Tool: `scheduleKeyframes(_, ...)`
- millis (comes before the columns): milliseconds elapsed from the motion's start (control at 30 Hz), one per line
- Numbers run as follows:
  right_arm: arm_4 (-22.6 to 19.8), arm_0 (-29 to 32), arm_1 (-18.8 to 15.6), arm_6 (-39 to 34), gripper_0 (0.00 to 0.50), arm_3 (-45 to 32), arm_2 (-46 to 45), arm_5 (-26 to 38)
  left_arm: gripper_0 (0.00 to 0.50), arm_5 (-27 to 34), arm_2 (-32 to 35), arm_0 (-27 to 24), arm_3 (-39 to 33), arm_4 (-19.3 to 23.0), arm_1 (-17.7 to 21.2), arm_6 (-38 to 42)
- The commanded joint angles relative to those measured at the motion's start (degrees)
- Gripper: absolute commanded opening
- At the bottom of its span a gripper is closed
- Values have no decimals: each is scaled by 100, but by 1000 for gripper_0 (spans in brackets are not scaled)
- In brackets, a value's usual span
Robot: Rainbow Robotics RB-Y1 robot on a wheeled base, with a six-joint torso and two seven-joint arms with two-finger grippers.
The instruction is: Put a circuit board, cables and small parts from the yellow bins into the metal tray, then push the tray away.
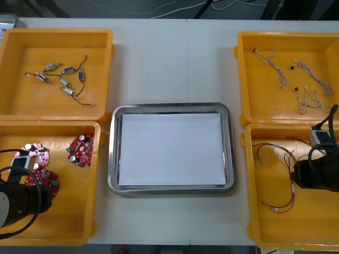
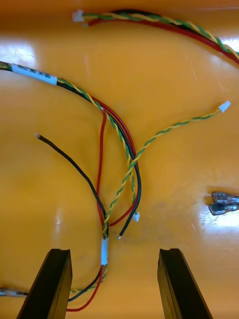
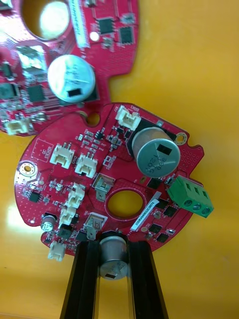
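Front view: metal tray (image 1: 113, 159) sits centre frame, white inside. Four yellow bins (image 1: 63, 233) flank it, two on each side. The upper-left bin holds small metal parts (image 1: 53, 67) with thin black leads. The upper-right bin holds pale twisted cables (image 1: 275, 66). In the lower-left bin lie three round red boards; one loose board (image 1: 80, 150) lies nearest the tray, apart from the other two. The left arm (image 1: 18, 203) comes in at the lower-left corner over that bin. The right arm (image 1: 318, 174) comes in at the right edge, over the lower-right bin.

Left wrist view: the left gripper (image 3: 113, 244) is closed down to a narrow gap. Its fingers (image 3: 87, 279) clamp a small silver cylinder at the rim of a circuit board (image 3: 64, 199). That board lies flat on the bin floor. A second board (image 3: 30, 75) lies just beyond it, the edges touching or overlapping; cannot tell which.

Right wrist view: the right gripper (image 2: 112, 251) hangs spread wide over the bin floor, gripping nothing. A bundle of red, black and yellow-green wires (image 2: 104, 249), banded by a white sleeve, lies between the fingertips. Two small metal terminals (image 2: 224, 202) lie beyond one finger, clear of the bundle.
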Motion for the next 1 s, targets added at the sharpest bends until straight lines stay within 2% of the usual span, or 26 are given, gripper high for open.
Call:
scheduleKeyframes(33, 181, 263, 112, 97, 500, 10, 131, -210, 0, -127, 242, -102, 186, 105, 273, -684)
scheduleKeyframes(333, 559, 333, 147, 44, 500, 186, 491, -623, 3, -154, 286, -110, 213, 202, 405, -737)
scheduleKeyframes(367, 603, 333, 147, 36, 500, 230, 535, -702, 90, -154, 294, -110, 213, 219, 405, -737)
scheduleKeyframes(400, 621, 333, 147, 27, 500, 283, 562, -764, 235, -154, 294, -110, 213, 237, 405, -728)
scheduleKeyframes(433, 621, 333, 147, 36, 500, 300, 570, -781, 294, -154, 294, -110, 213, 254, 405, -737)
scheduleKeyframes(467, 621, 333, 165, 62, 500, 344, 570, -816, 379, -154, 294, -110, 213, 298, 405, -737)
scheduleKeyframes(500, 621, 333, 165, 79, 500, 379, 570, -843, 403, -145, 321, -110, 213, 369, 405, -737)
scheduleKeyframes(600, 638, 333, 182, 79, 500, 414, 606, -869, 439, -48, 382, -146, 195, 500, 405, -764)
scheduleKeyframes(733, 717, 333, 200, 27, 500, 423, 693, -869, 459, 250, 479, -181, 72, 562, 405, -781)
scheduleKeyframes(1000, 726, 368, 235, 44, 500, 423, 746, -860, 465, 954, 813, -286, -376, 790, 440, -772)
